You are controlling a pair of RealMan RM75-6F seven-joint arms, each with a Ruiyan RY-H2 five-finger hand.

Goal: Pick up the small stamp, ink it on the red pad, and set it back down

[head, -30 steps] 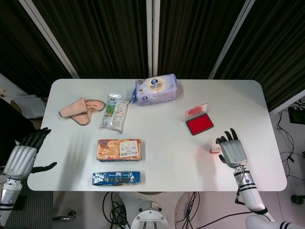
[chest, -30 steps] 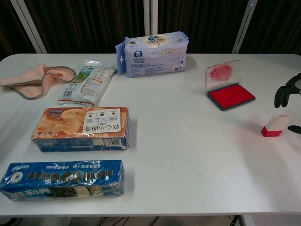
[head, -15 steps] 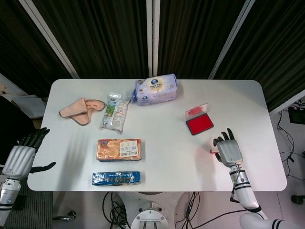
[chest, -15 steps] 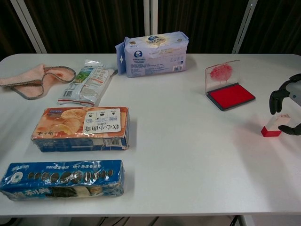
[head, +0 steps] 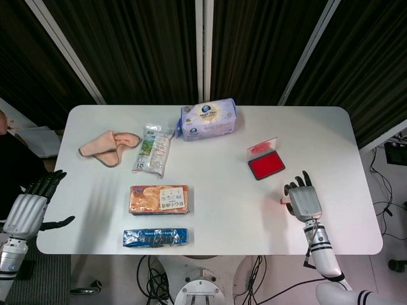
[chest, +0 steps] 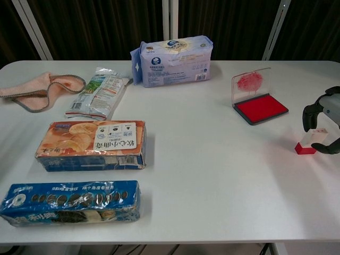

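Note:
The small stamp (chest: 311,141), white with a red base, stands upright on the white table (chest: 212,175) near its right edge. In the head view only a red sliver of the stamp (head: 283,201) shows beside my right hand (head: 304,198). That right hand (chest: 323,126) curls over the stamp, fingers behind it and thumb in front, and I see no firm grip. The red ink pad (head: 266,165) lies open just beyond the stamp, and its stained clear lid (chest: 251,82) stands up behind the ink pad (chest: 261,108). My left hand (head: 28,206) hangs open off the table's left edge.
A tissue pack (head: 208,119) lies at the back centre. A pink cloth (head: 108,145) and a snack bag (head: 153,149) lie at the back left. An orange biscuit box (head: 159,199) and a blue cookie pack (head: 155,237) sit at the front left.
My right hand has slid left over the stamp and its fingers have curled around it. The stamp has stayed in place. The left hand has not moved.

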